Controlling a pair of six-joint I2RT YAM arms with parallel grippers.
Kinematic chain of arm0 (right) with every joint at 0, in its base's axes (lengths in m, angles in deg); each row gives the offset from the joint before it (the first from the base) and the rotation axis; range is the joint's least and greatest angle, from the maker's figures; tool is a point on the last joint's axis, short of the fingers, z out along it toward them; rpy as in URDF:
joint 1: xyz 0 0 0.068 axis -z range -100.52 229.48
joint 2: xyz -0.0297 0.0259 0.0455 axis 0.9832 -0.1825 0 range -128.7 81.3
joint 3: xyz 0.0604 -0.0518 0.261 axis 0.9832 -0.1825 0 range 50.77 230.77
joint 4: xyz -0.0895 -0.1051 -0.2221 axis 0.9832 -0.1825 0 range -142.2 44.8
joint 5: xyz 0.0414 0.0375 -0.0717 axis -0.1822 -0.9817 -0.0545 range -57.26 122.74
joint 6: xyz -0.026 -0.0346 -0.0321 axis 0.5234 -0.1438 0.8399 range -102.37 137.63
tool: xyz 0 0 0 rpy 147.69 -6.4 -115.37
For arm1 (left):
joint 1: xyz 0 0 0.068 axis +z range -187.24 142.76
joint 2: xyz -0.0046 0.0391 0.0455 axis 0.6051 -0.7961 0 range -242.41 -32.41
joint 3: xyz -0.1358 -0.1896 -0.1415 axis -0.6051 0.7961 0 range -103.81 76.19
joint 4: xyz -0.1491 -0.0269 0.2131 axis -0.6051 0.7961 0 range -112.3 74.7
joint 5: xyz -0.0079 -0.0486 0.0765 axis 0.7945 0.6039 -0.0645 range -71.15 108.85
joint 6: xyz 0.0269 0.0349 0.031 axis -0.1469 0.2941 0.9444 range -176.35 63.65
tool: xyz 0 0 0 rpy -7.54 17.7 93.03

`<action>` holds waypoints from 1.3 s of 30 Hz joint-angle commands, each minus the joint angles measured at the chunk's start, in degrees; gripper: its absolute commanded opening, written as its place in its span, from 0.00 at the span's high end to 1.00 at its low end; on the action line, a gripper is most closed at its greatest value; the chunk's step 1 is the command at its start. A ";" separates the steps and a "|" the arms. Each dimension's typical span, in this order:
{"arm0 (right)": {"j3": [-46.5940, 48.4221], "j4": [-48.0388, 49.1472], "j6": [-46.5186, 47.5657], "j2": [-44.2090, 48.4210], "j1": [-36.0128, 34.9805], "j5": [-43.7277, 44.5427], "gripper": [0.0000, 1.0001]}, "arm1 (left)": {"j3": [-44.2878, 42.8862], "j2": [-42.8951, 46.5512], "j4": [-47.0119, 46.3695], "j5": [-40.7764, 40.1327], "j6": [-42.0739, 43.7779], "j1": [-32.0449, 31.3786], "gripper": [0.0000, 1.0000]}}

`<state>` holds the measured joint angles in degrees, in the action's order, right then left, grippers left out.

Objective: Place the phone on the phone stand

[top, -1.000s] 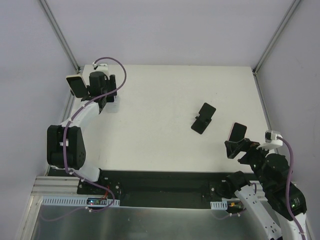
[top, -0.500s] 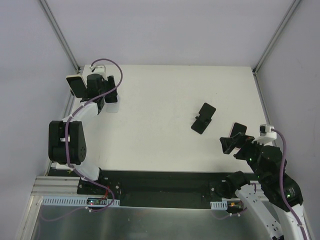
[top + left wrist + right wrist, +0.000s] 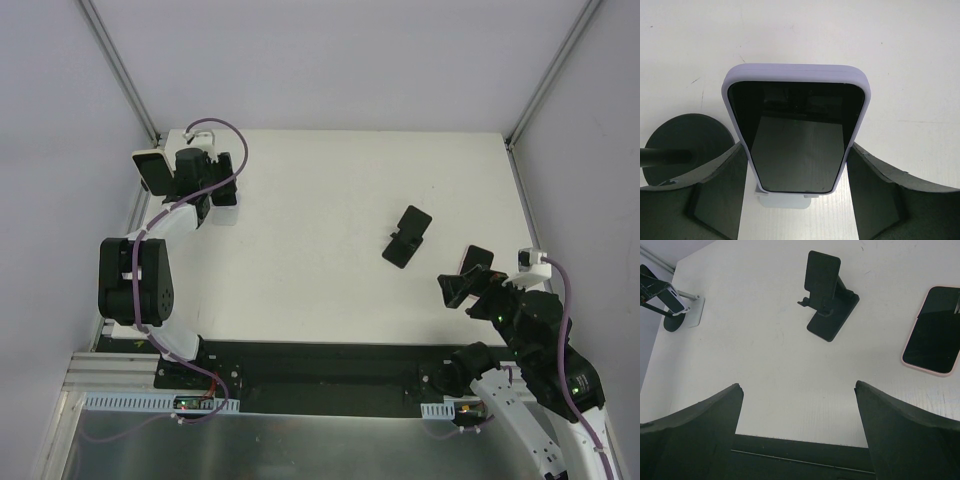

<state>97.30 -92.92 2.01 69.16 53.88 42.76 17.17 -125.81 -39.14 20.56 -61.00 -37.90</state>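
pink phone (image 3: pixel 932 330) partly off-frame (right edge)

Bright even light, reflections on phone (image 3: pixel 795 140)

I count three phones: one purple phone (image 3: pixel 795 135), one pink phone (image 3: pixel 932 330) and one beige-edged phone. I see one black phone stand (image 3: pixel 822 290) and one round black base (image 3: pixel 695 132) with one thin rod.
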 commanded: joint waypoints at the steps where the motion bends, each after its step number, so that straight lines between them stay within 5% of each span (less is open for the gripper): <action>1: 1.11 1.32 -0.29 0.10 -0.23 -0.09 0.03 | -2.15 2.00 -4.78 1.09 3.23 0.32 1.00; 19: 1.38 0.18 -0.20 1.51 -0.24 0.35 0.03 | -0.91 0.42 -3.56 1.54 5.09 0.32 1.00; 20: 1.20 0.26 -0.20 1.33 -0.23 0.35 0.03 | -1.61 0.16 -3.03 1.62 4.91 0.32 0.97; 24: 0.77 0.61 -0.47 0.98 -0.23 0.09 0.03 | -2.76 1.03 -0.13 -1.09 1.75 0.32 0.41; 29: 0.85 1.76 -1.34 -0.42 -0.23 -1.49 0.03 | -3.11 6.47 1.89 -1.45 -0.54 -0.73 0.18; 30: 0.94 1.84 -1.52 -0.69 -0.23 -1.76 0.03 | -3.11 7.44 2.25 -1.37 -0.89 -1.09 0.03; 39: 1.20 0.79 -0.73 -5.96 -0.24 -2.29 0.04 | -3.64 20.09 6.81 -6.37 -1.24 -8.02 0.01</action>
<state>97.32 -93.01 1.16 66.84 53.83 41.32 16.20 -111.59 -34.11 17.46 -61.48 -42.30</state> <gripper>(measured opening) 0.967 0.990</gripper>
